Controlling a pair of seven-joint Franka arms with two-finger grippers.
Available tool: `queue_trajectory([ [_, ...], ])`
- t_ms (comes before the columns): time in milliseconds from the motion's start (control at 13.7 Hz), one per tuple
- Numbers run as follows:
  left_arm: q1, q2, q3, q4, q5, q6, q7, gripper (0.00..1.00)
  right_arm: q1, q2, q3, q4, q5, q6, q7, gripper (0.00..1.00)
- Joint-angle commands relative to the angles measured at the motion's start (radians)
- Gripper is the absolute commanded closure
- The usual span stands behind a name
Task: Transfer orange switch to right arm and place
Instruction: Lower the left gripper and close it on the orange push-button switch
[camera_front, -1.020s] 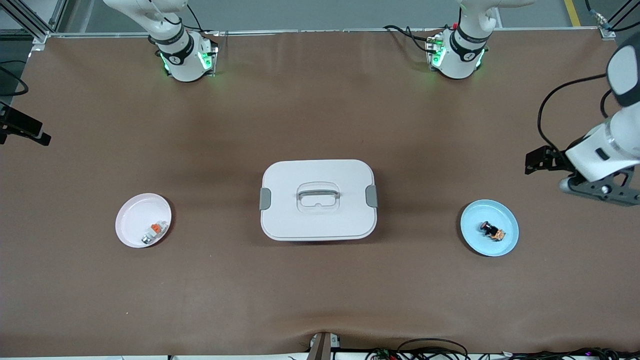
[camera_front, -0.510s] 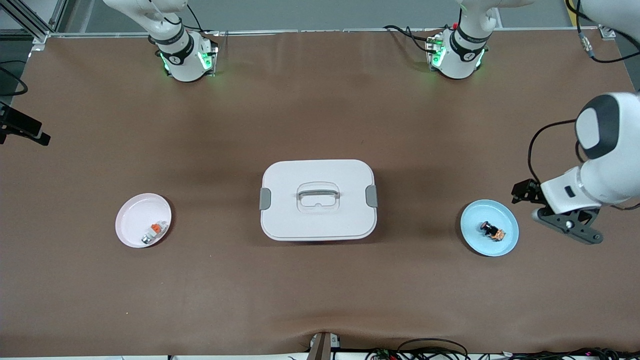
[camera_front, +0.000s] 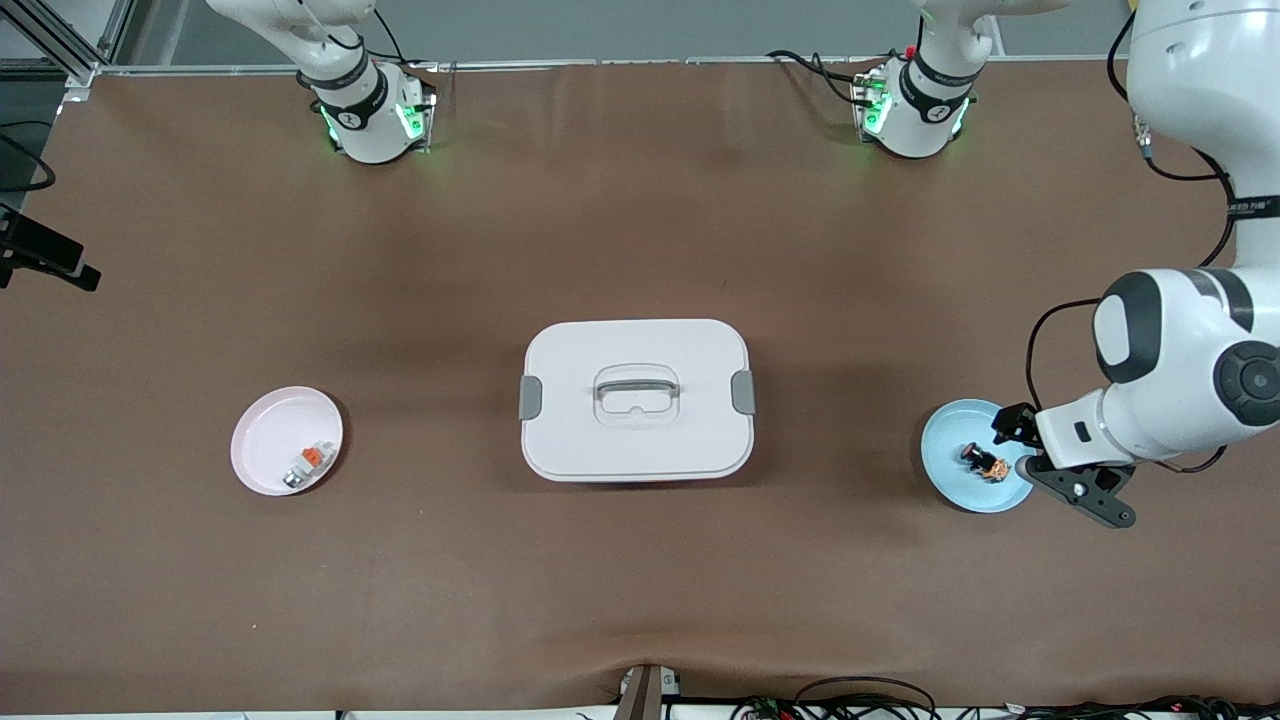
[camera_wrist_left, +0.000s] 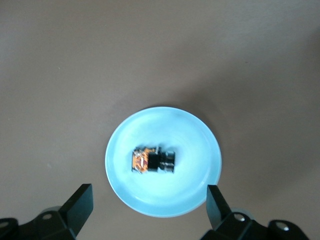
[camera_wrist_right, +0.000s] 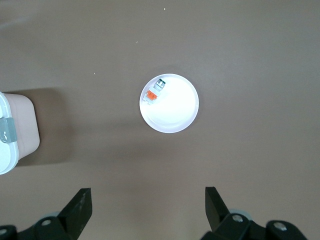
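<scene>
The orange switch (camera_front: 984, 462) lies on its side in a light blue plate (camera_front: 955, 492) toward the left arm's end of the table. In the left wrist view the switch (camera_wrist_left: 152, 160) shows black with an orange end on the plate (camera_wrist_left: 165, 195). My left gripper (camera_front: 1078, 487) hangs over the plate's outer edge, open and empty, its own fingertips apart (camera_wrist_left: 148, 207) short of the switch. My right gripper (camera_wrist_right: 145, 207) is open and empty, high over the table near a pink plate; it shows at the left edge of the front view.
A white lidded box (camera_front: 636, 398) with a handle stands mid-table and shows at the edge of the right wrist view (camera_wrist_right: 12, 135). A pink plate (camera_front: 262, 440) toward the right arm's end holds a white-and-silver part with an orange tab (camera_front: 308, 464), also visible in the right wrist view (camera_wrist_right: 156, 90).
My left arm has swung in from the table's end and come down toward the blue plate. The switch and the plates have not moved.
</scene>
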Motion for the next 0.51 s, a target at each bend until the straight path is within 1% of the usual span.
queue_trajectory([
  [0,0.018,0.028,-0.001,0.009,-0.025,0.036,0.069,0.0,0.002,-0.009,-0.004,0.003,0.008,-0.011,-0.007,0.0],
  [219,0.029,0.081,-0.001,0.012,-0.079,0.107,0.074,0.0,0.001,-0.011,-0.006,0.003,0.008,-0.011,-0.009,0.0],
  [291,0.029,0.091,-0.001,0.01,-0.08,0.144,0.081,0.0,-0.001,-0.011,-0.006,0.003,0.008,-0.011,-0.009,0.0],
  [437,0.03,0.112,-0.001,0.009,-0.083,0.162,0.105,0.0,-0.001,-0.009,-0.006,0.003,0.007,-0.011,-0.007,0.0],
])
